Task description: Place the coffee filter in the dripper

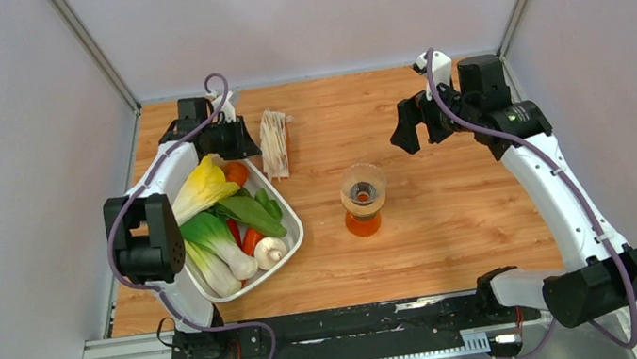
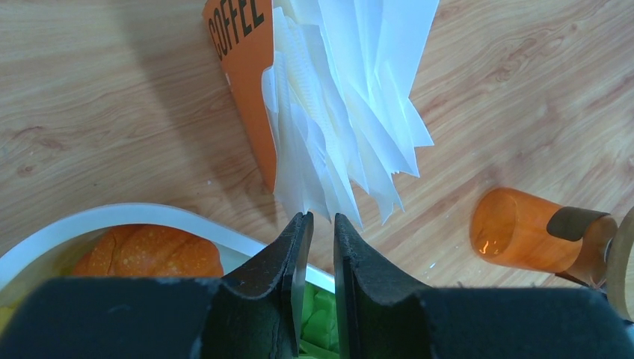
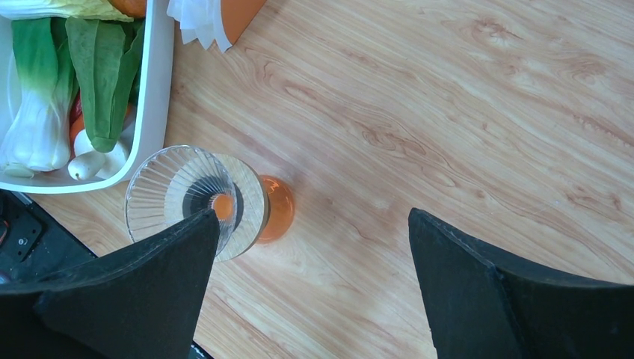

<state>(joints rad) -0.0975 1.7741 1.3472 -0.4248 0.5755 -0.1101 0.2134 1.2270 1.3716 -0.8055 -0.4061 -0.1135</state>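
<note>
The bundle of white coffee filters (image 1: 275, 143) lies on the table at the back, fanned out of an orange pack marked COFFEE (image 2: 243, 82). No single coffee filter lies apart from it. My left gripper (image 1: 228, 139) hovers beside it; in the left wrist view (image 2: 321, 217) the jaws stand a narrow gap apart, with the filter tips (image 2: 336, 149) just past the fingertips and nothing between them. The clear dripper (image 1: 362, 185) with its tan ring sits on the orange glass vessel (image 1: 364, 222). My right gripper (image 1: 414, 125) is wide open and empty, behind and to the right of the dripper (image 3: 183, 196).
A white tray (image 1: 296, 232) of vegetables sits at the left, right below my left gripper; its rim shows in the left wrist view (image 2: 90, 221). Grey walls close in the back and both sides. Bare wood lies under my right gripper (image 3: 419, 134).
</note>
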